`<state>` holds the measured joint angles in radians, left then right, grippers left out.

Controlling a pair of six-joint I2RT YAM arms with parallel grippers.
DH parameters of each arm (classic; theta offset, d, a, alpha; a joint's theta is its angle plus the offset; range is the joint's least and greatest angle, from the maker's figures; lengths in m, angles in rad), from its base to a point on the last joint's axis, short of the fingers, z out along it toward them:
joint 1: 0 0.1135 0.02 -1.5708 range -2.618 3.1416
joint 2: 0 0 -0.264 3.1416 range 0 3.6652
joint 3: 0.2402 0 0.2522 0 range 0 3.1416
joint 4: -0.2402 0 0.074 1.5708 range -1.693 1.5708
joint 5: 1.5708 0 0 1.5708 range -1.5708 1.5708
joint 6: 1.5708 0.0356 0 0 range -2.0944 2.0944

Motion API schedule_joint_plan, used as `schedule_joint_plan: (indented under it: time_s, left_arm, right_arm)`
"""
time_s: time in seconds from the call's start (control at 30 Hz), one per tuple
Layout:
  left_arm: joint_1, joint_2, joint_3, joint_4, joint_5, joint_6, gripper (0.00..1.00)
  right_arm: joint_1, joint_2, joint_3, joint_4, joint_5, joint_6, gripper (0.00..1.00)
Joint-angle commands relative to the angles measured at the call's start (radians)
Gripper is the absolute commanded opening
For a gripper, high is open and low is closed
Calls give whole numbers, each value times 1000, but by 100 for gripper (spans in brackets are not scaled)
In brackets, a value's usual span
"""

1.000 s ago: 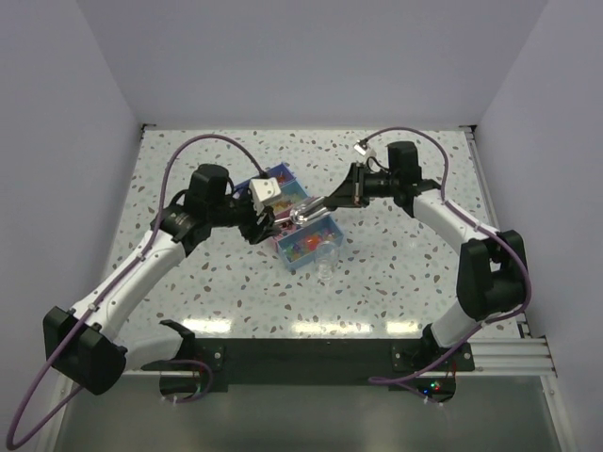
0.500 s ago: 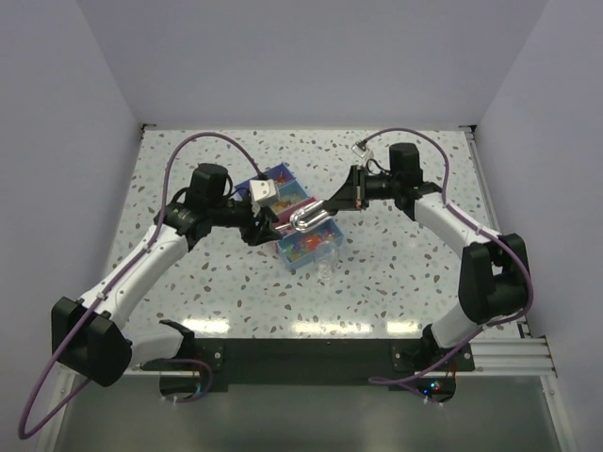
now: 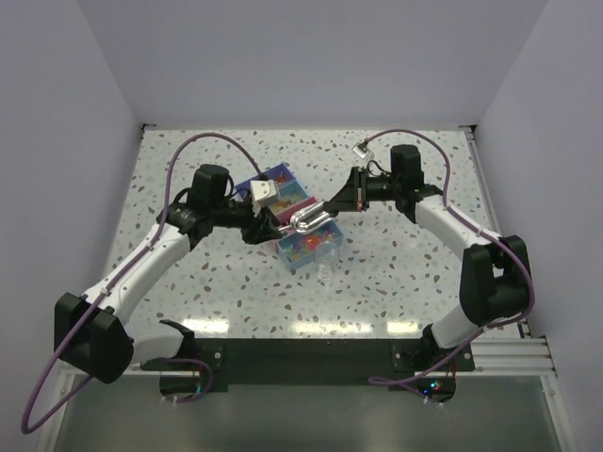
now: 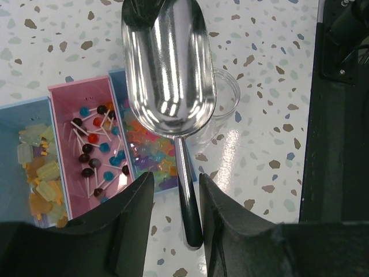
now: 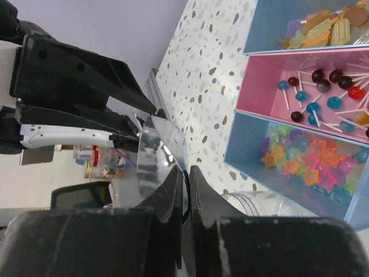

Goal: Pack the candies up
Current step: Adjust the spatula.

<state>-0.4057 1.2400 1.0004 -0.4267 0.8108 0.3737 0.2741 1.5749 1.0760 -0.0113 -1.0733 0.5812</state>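
Two arms of mine reach in from left and right over the speckled terrazzo table (image 3: 405,273) and meet above a plastic sorting tray with blue and pink compartments (image 3: 283,176) at its middle. From above, my right claw (image 3: 320,209) pinches a shiny metal scoop (image 3: 307,220) over the tray. My left claw (image 3: 273,224) sits at the scoop's left end. A clear plastic cup (image 3: 326,268) stands just beside the tray's near edge.

From my left wrist, the scoop's bowl hangs above the tray and the cup, and its thin handle runs back between my left fingers (image 4: 115,225). Those jaws stand partly apart around the handle, with a gap on one side; whether the other finger touches it I cannot tell. The multicoloured star-shaped candies (image 4: 147,153) lie heaped in the blue compartment under the bowl, next to the cup. Round lollipops on white sticks (image 4: 92,144) lie in the pink compartment beside them, and pale yellow and orange gummy pieces (image 4: 40,173) in the blue one beyond.

From my right wrist, my right claw is closed tight on the scoop's thin edge. The candies lie in the compartment nearest the cup.
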Motion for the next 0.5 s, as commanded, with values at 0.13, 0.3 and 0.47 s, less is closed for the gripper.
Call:
schedule_joint_plan:
  time_s: [0.13, 0.3, 0.47]
  left_arm:
    - [8, 24, -11, 43, 16, -39, 36]
    - [8, 26, -5, 54, 24, -53, 18]
    - [11, 21, 1, 55, -2, -79, 0]
  right_arm:
    - [-1, -53, -4, 70, -36, 3, 0]
    - [-1, -53, -10, 70, -36, 3, 0]
    - [-1, -50, -10, 18, -7, -27, 0]
